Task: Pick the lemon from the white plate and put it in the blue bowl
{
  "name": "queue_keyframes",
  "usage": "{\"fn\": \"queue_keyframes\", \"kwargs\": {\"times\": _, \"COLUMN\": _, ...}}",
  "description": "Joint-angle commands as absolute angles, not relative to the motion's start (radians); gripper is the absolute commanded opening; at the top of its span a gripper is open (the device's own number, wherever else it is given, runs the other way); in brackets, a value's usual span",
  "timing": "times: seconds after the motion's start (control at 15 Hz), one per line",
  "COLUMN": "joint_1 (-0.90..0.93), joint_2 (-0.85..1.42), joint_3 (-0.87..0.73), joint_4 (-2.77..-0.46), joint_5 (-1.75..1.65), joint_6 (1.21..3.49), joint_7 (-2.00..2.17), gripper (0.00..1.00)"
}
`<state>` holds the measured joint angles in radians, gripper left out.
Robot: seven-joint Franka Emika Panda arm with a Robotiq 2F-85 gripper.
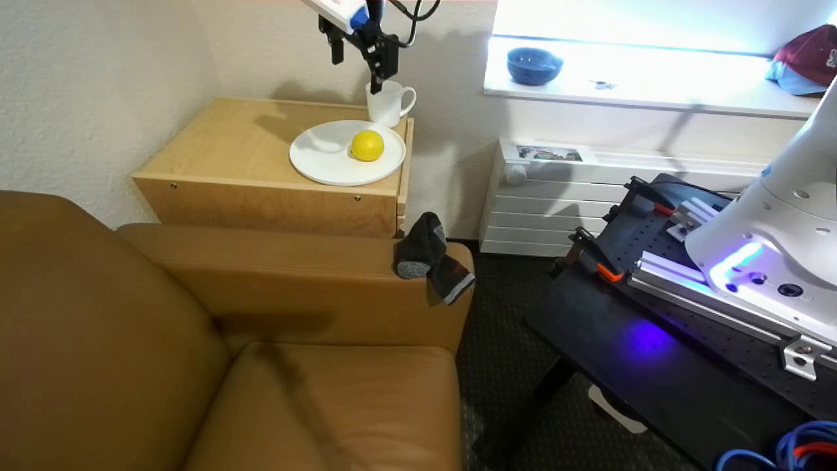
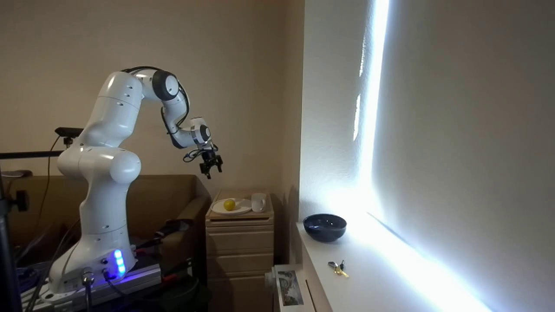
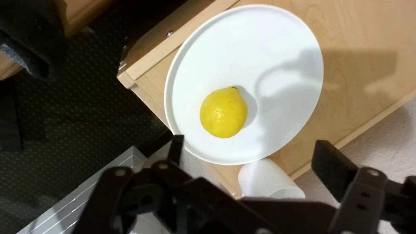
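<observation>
Beyond a brown leather sofa (image 1: 274,288), a wooden bench (image 1: 248,157) carries a flat white plate (image 1: 327,162), whose low rim should leave its load free to be gripped from the sides. Above hangs the black tool (image 1: 356,74), released, its jaws wide apart with nothing between them, presumably spread to straddle its target. The lemon (image 1: 367,145) sits off-centre on the plate, untouched by the tool and ready for pickup. A white mug (image 1: 386,106) stands upright just beside the rim, close enough to call for care on the way down. A dark sock (image 1: 418,242) drapes over the sofa. The blue bowl (image 1: 534,68) stands mouth up on the windowsill (image 1: 667,80), well apart from the plate, apparently set to receive the lemon. Farther right, orange-tipped clamps (image 1: 609,273) seem to pin down the base of the white Franka arm (image 1: 771,190), likely steadying it for the long reach, while a maroon cap (image 1: 807,55) lies toward the sill's end.
</observation>
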<state>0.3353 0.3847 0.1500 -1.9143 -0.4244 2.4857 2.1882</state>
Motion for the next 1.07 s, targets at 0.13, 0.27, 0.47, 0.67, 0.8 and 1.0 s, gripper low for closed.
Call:
{"fn": "queue_keyframes", "kwargs": {"times": 0.13, "joint_1": 0.402, "joint_2": 0.525, "joint_3": 0.036, "joint_4": -1.803, "joint_5": -0.374, "joint_6": 2.446, "joint_7": 2.411, "gripper": 1.00}}
{"fn": "queue_keyframes", "kwargs": {"times": 0.27, "joint_1": 0.405, "joint_2": 0.574, "joint_3": 0.022, "joint_4": -1.762, "joint_5": -0.330, "joint_6": 2.455, "joint_7": 2.484, "gripper": 1.00}}
{"fn": "queue_keyframes", "kwargs": {"times": 0.47, "joint_1": 0.403, "joint_2": 0.621, "joint_3": 0.018, "joint_4": -1.729, "joint_5": -0.239, "joint_6": 2.467, "joint_7": 2.579, "gripper": 1.00}}
{"fn": "queue_keyframes", "kwargs": {"times": 0.67, "joint_1": 0.479, "joint_2": 0.632, "joint_3": -0.100, "joint_4": -1.751, "joint_5": -0.102, "joint_6": 2.548, "joint_7": 2.610, "gripper": 1.00}}
{"fn": "queue_keyframes", "kwargs": {"times": 0.8, "joint_1": 0.433, "joint_2": 0.627, "joint_3": -0.044, "joint_4": -1.753, "joint_5": -0.138, "joint_6": 2.524, "joint_7": 2.604, "gripper": 1.00}}
{"fn": "queue_keyframes", "kwargs": {"times": 1.0, "joint_1": 0.443, "joint_2": 0.632, "joint_3": -0.059, "joint_4": -1.753, "joint_5": -0.131, "joint_6": 2.530, "joint_7": 2.599, "gripper": 1.00}}
